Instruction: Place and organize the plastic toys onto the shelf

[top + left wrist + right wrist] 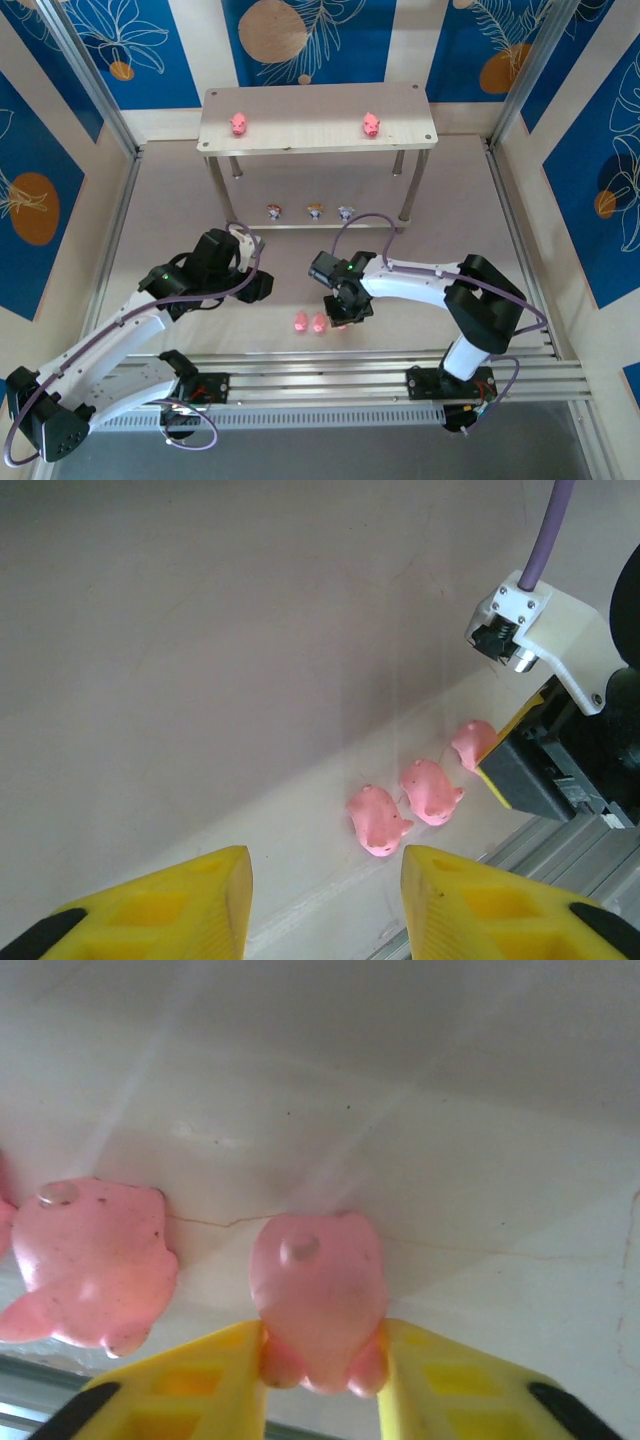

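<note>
Tabletop [180, 230], pale | right pincer [320, 1330] clamps pig [318, 1270] at flanks | pig: likely light, rigid, slick; hold across body | left pincer [325, 890] apart, empty

The pale bench [160, 200] carries the shelf [305, 115] at its far side. On the top of the shelf two pink pigs [238, 124] stand well apart. Under it three whitish figurines [314, 212] stand in a row. Near the front edge of the bench two more pigs [300, 323] lie side by side, with a third pig [318, 1290] just beside them.

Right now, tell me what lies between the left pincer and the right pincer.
Two loose pink pigs on the table, a nearer pig and a middle pig, seen in the left wrist view. The right pincer grips a third pig.
</note>
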You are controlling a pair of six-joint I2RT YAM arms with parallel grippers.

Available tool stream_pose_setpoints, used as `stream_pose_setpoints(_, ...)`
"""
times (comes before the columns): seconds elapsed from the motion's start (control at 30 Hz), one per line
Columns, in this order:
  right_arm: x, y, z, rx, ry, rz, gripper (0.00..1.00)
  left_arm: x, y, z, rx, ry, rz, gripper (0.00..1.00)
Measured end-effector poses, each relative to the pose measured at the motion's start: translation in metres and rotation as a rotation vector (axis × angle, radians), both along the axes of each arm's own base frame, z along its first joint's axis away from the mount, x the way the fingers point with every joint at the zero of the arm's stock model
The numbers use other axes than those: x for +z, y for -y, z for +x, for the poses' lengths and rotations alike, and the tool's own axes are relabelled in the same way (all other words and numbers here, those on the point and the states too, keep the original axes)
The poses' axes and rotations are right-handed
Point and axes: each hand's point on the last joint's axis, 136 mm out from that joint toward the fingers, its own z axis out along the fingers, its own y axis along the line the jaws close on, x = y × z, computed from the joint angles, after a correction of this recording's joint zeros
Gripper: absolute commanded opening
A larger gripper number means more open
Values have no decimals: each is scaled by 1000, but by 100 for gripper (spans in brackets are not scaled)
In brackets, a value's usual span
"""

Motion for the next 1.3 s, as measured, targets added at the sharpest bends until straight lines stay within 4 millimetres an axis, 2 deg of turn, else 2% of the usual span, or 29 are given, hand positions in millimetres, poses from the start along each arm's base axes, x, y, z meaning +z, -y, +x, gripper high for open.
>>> stream_pose_setpoints(0.17,6,2,2,11,12,-12,7,1,-1,0,2,6,0,44)
stream_pose_setpoints(0.3,42,2,11,18,77,6,7,7,-1,2,6,12,-4,44)
stream_pose_setpoints(0.37,74,3,21,19,140,34,8,17,1,6,9,23,-14,44)
stream_pose_setpoints(0.47,139,10,41,0,277,93,9,39,5,13,12,56,-38,45)
stream_pose_setpoints(0.5,166,16,49,-15,340,123,9,48,6,15,10,68,-47,45)
stream_pose_setpoints(0.57,215,31,64,-47,453,166,10,66,9,21,8,93,-61,45)
stream_pose_setpoints(0.63,268,56,81,-97,588,205,10,86,13,29,2,127,-72,45)
stream_pose_setpoints(0.7,312,80,96,-140,707,225,10,101,16,36,-2,150,-80,45)
stream_pose_setpoints(0.83,377,113,120,-185,888,227,11,120,21,49,-12,178,-94,45)
stream_pose_setpoints(0.93,402,121,139,-179,962,210,11,124,21,55,-13,176,-98,45)
stream_pose_setpoints(1.03,412,125,165,-174,994,182,11,124,18,60,-7,164,-101,45)
stream_pose_setpoints(1.3,394,143,222,-199,946,132,11,122,9,64,15,137,-116,45)
